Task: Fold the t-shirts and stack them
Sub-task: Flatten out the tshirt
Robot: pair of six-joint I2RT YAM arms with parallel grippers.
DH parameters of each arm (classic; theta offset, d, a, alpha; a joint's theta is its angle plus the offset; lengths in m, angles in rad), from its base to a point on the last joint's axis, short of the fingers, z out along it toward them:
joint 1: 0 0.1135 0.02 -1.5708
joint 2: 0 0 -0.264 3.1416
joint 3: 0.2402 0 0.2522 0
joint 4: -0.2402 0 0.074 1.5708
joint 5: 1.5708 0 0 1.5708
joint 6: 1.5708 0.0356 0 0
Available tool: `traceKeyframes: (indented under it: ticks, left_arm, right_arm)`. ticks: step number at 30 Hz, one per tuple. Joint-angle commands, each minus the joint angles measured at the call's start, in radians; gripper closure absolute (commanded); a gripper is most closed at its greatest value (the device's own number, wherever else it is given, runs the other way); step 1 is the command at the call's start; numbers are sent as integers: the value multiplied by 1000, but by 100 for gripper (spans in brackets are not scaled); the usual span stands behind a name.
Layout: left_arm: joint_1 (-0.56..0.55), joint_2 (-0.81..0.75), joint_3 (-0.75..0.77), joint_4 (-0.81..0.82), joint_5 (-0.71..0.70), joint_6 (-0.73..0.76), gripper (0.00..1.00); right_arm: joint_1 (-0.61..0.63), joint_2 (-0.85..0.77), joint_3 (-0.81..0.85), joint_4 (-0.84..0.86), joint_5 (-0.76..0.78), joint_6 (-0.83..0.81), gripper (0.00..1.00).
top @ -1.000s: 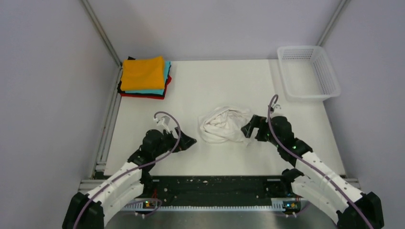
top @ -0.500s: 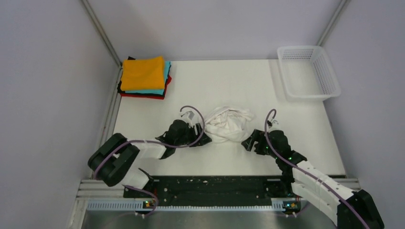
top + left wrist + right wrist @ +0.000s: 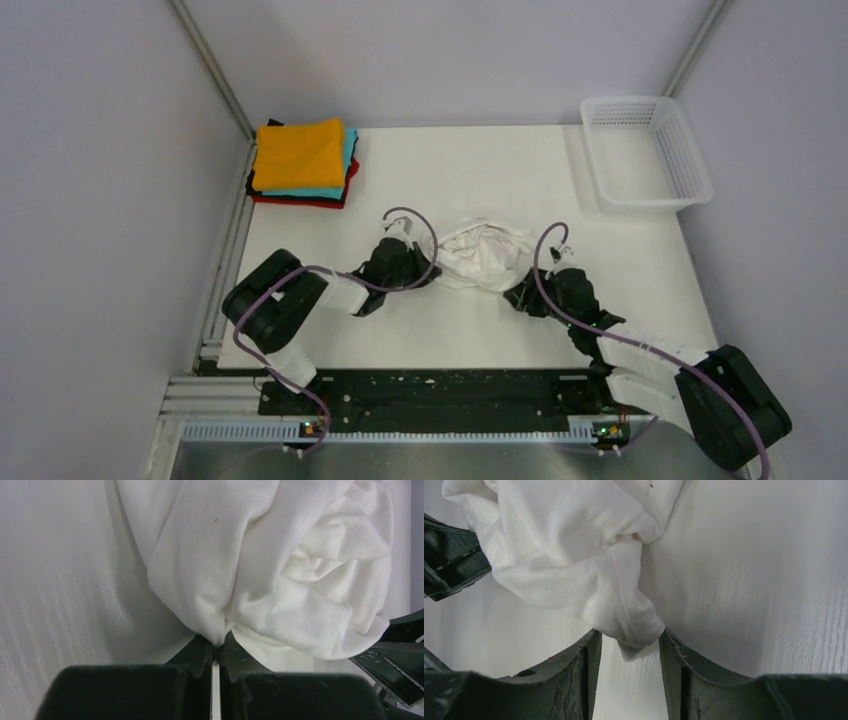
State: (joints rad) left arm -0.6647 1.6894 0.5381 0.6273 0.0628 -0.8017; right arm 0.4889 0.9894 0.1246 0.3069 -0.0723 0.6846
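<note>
The left pincer (image 3: pixel 216 652) was clamped tight on a fold of the crumpled white t-shirt (image 3: pixel 487 254) at mid-desk (image 3: pixel 450 180). The right pincer (image 3: pixel 630 642), half open, bracketed another fold. Farther back left lay the folded stack (image 3: pixel 302 160).

A large plain white cotton t-shirt (image 3: pixel 487 254) lies crumpled in a wrinkled heap at the centre of the white table (image 3: pixel 450 180), while folded cotton t-shirts, orange over teal, red and black (image 3: pixel 302 162), sit stacked squarely at the table's far left corner.
</note>
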Motion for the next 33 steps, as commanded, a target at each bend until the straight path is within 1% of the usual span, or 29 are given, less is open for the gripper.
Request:
traceKeyframes:
  ticks: [1, 5, 6, 8, 10, 11, 13, 19, 22, 25, 27, 30, 33]
  left_arm:
    - [0, -51, 13, -1, -9, 40, 100]
    - [0, -122, -8, -18, 0, 58, 100]
    - [-1, -135, -4, -31, 8, 63, 100]
    - [0, -157, 5, -61, 15, 71, 100]
    - [0, -183, 5, -79, 15, 78, 100]
    - [1, -200, 6, -97, 4, 84, 100]
    - [0, -264, 10, -168, -35, 100, 100]
    - [0, -574, 47, -407, -212, 181, 100]
    - [-1, -747, 89, -529, -277, 215, 100]
    - [-2, -878, 123, -582, -270, 249, 100]
    - [-4, -943, 152, -616, -254, 269, 100]
    - [-3, -1013, 194, -663, -246, 306, 100]
    - [-3, -1046, 201, -671, -273, 333, 100]
  right_arm:
    - [11, 76, 18, 213, 45, -21, 55]
    - [12, 169, 45, 306, 65, -48, 55]
    - [12, 198, 56, 326, 68, -59, 59]
    - [12, 251, 86, 334, 95, -68, 76]
    - [12, 282, 96, 374, 77, -72, 93]
    - [11, 277, 97, 387, 48, -70, 99]
    - [12, 215, 122, 321, 43, -75, 100]
    - [11, -118, 314, -173, 152, -158, 100]
    - [11, -299, 406, -345, 161, -196, 100]
    - [11, -406, 481, -399, 109, -231, 100]
    - [11, -441, 531, -426, 78, -249, 100]
    - [11, -455, 579, -433, 39, -270, 100]
    - [11, -429, 608, -427, 45, -282, 100]
